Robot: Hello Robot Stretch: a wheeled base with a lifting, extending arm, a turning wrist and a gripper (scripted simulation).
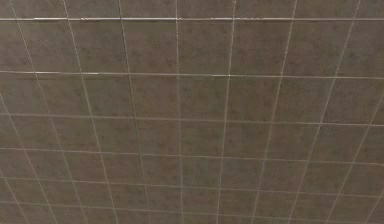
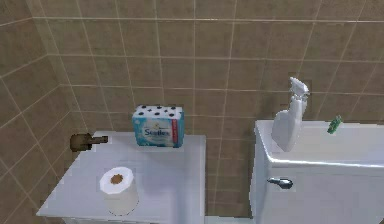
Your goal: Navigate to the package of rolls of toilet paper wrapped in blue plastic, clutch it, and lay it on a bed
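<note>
Facing a tiled wall [image 1: 190, 110] head-on, I have little room to drive. The package of rolls of toilet paper [image 2: 159, 127] stands upright at the back of a pale table [image 2: 178, 168], close to the tiles. How my fingers stand I cannot tell. Reaching out, I might knock the loose roll [image 2: 119, 190] off the front edge, or snag the brown fitting [image 2: 88, 141], perhaps a holder.

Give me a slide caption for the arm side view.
Blue-wrapped toilet paper package and loose roll on a pale table, beside a toilet tank bearing a spray bottle.
</note>
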